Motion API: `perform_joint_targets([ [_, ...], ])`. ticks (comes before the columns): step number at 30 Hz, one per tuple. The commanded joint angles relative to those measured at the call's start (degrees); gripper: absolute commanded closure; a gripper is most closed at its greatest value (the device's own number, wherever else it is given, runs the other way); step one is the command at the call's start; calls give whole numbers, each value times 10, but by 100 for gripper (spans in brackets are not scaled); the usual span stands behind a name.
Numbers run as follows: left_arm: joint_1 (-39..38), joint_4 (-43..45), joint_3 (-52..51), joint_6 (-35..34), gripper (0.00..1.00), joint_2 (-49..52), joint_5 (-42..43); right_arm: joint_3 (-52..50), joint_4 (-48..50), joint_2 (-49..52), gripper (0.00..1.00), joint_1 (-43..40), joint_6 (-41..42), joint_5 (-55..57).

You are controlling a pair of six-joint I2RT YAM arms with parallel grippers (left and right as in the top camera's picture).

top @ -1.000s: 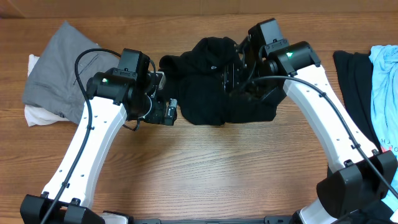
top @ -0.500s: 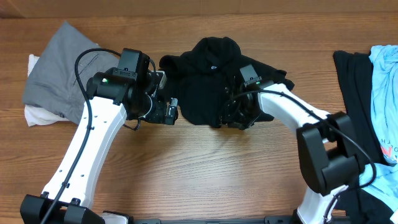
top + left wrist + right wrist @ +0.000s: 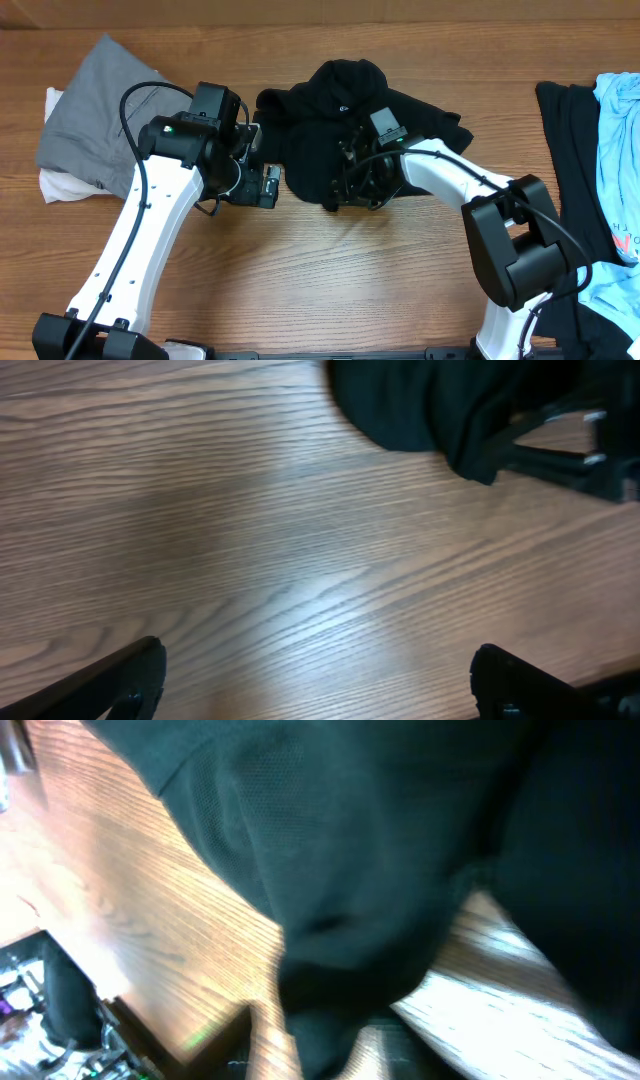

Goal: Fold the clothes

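Plan view of a wood-grain surface (image 3: pixel 330 270), brown, with fine streaks running across it, carrying soft fabric items and two white-shelled arms with black joints. At far left, a grey garment (image 3: pixel 105 110), matte and loosely flattened, lies on a white garment (image 3: pixel 60 185) that shows only at its left and lower edges. Just right of this pile the left arm (image 3: pixel 150 240) reaches up from the near edge. The left gripper (image 3: pixel 265 185) hangs over bare wood, just beside the left border of the dark cloth but apart from it. In its wrist view the two black fingertips stand at opposite lower corners, so the jaws are wide and hold nothing. At centre lies the black T-shirt (image 3: pixel 320 140), crumpled into an irregular rounded heap with soft ridges, one small white round mark near its middle and a fine knit mesh visible at close range. The right gripper (image 3: pixel 345 190) sits at the heap's lower edge, on the end of the right arm (image 3: pixel 450 175), which crosses the shirt's right part. In the right wrist view the cloth fills most of the frame and gathers into a narrow ridge between the jaws, which are drawn close on that fold and are largely hidden by it. At far right, well apart from the heap, a black garment (image 3: pixel 570 130) lies flat, with a light-blue garment (image 3: pixel 620 130) overlapping its right side.
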Motion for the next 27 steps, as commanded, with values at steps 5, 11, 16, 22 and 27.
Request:
perform_joint_targets([
  [5,60,-12,5,-13,0,0,-21,7,173,-2,96,-2,125,-383],
  [11,129,-32,5,-14,0,-1,-6,7,455,-75,96,18,367,-429],
  [16,149,-27,5,-4,0,-1,14,7,621,-117,96,31,460,-374],
  [22,149,-24,5,1,0,-1,14,7,487,-114,96,34,376,-293],
  [27,149,-21,5,1,0,-1,19,7,418,-114,96,43,292,-154],
])
